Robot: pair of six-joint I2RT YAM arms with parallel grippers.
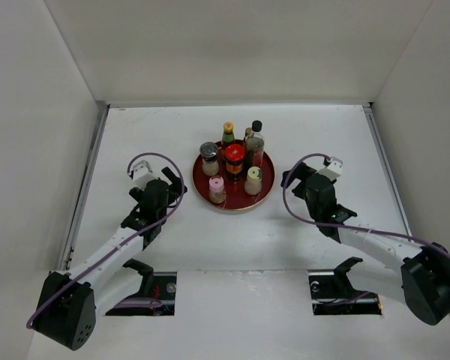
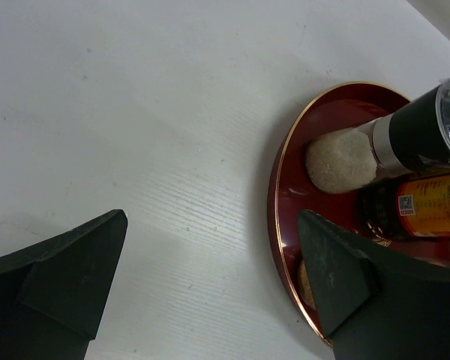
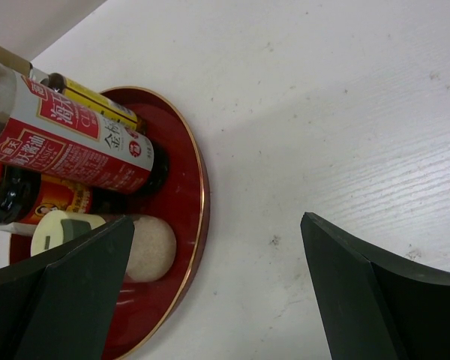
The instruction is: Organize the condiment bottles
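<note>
All seven condiment bottles [image 1: 235,159] stand on the round red tray [image 1: 236,209], at the middle of the counter [image 1: 322,127].
The left pincer [image 1: 171,180] is near the tray's left rim and the right pincer [image 1: 289,178] is near its right rim. Both have their fingers wide apart, holding nothing and touching no bottle.

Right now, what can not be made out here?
Left wrist view: a finger of the left pincer hides most of the pink-capped bottle; the right edge crops the silver-lidded jar.
Right wrist view: a finger of the right pincer covers part of the cream-capped bottle.
Top view: bottle labels too small to read.
</note>
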